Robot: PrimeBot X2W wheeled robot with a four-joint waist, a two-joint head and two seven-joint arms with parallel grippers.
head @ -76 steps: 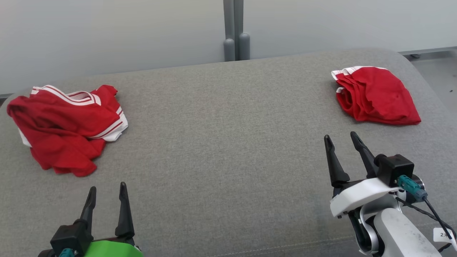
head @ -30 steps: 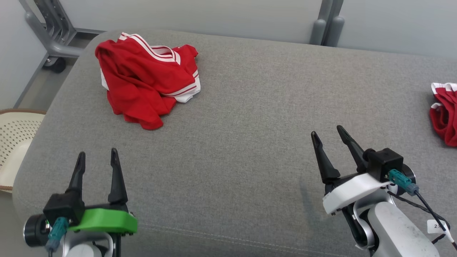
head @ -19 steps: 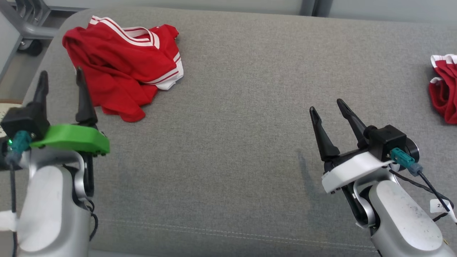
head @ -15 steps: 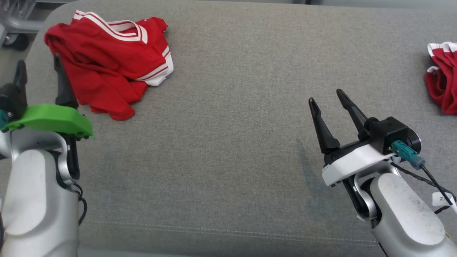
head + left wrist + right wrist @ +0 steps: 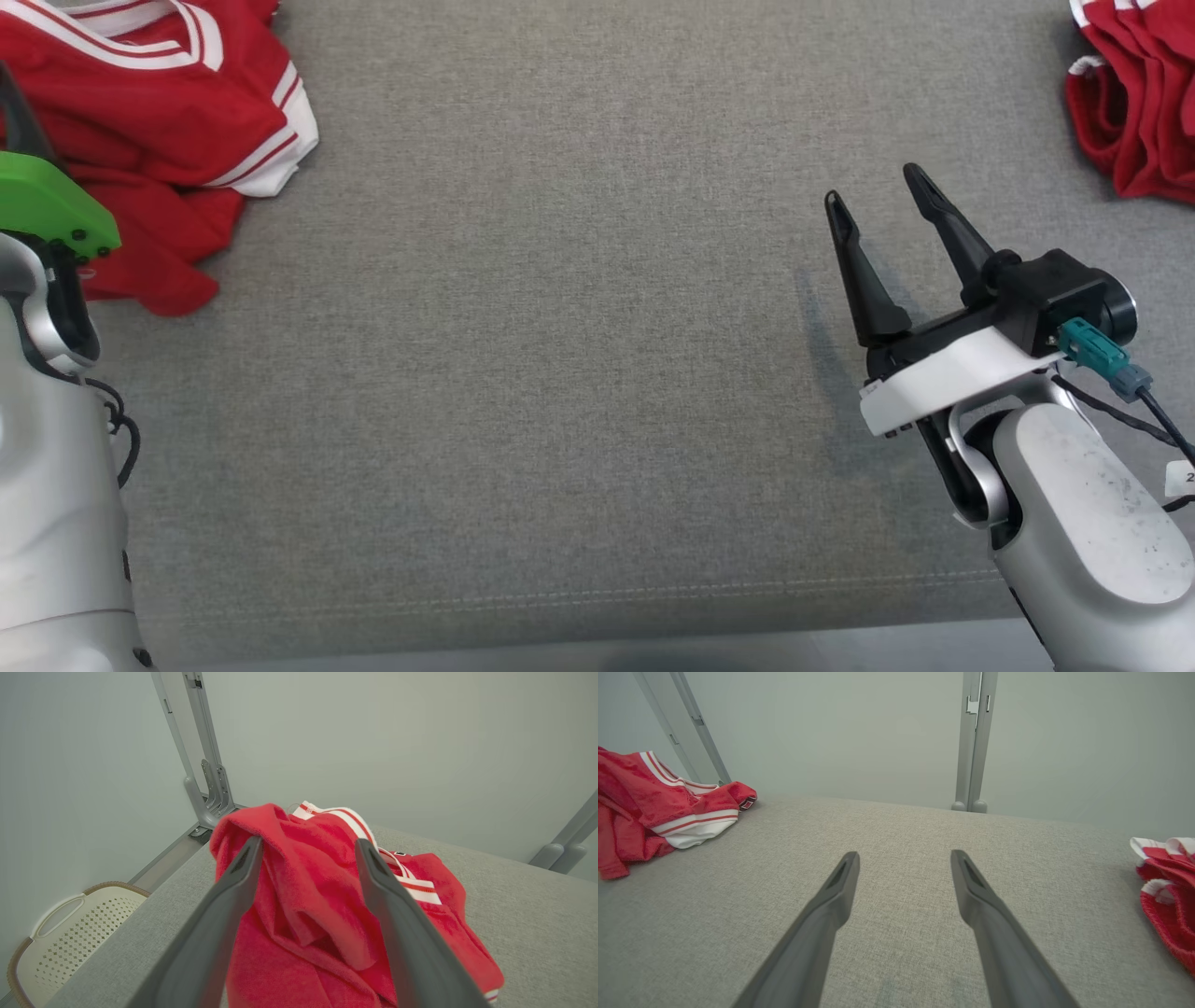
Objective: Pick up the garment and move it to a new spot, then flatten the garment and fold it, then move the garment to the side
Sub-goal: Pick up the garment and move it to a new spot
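1. We are watching our left gripper (image 5: 308, 843) closing in. Half a second ago it was hanging short of the crumpled red garment (image 5: 303, 896). Now its fingers, spread wide, are straddling the garment's raised fold, and we cannot tell whether they are touching cloth.
2. The head view is also dipping, so the shift of the whole view is not the things moving.
3. We are judging this to be the approach for the first pick-up. Nothing is being lifted yet, and the garment is lying at the far left corner of the grey bench (image 5: 560, 327).
4. The right gripper (image 5: 873, 184) is hovering over the bench's right part, fingers apart and empty, much as before.
5. We are counting:
   - two red garments, the second garment (image 5: 1130, 103) at the far right edge
   - two grippers
   - one bench
   - one cream basket (image 5: 60, 933) beyond the bench's left edge
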